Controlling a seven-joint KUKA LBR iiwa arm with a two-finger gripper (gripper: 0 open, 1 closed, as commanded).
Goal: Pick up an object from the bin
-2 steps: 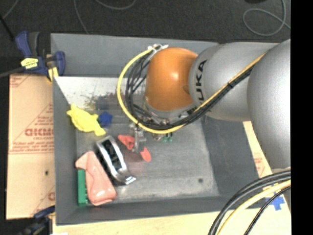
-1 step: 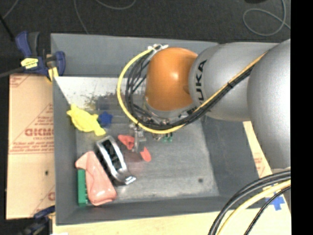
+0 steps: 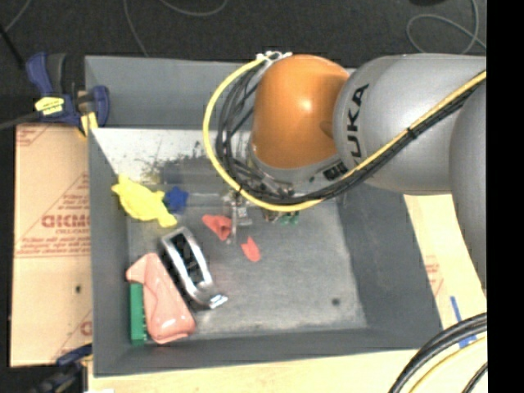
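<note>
Salmon-red and matte, a small chunky plastic piece (image 3: pixel 215 225) lies near the middle of the grey metal bin (image 3: pixel 385 252), its long axis running roughly left to right. The gripper (image 3: pixel 238 219) stands at its right end; whether it is spread or closed cannot be told. A second red piece (image 3: pixel 251 250) lies near, slanted. A glossy silver-and-black stapler (image 3: pixel 190 266) lies front-left.
</note>
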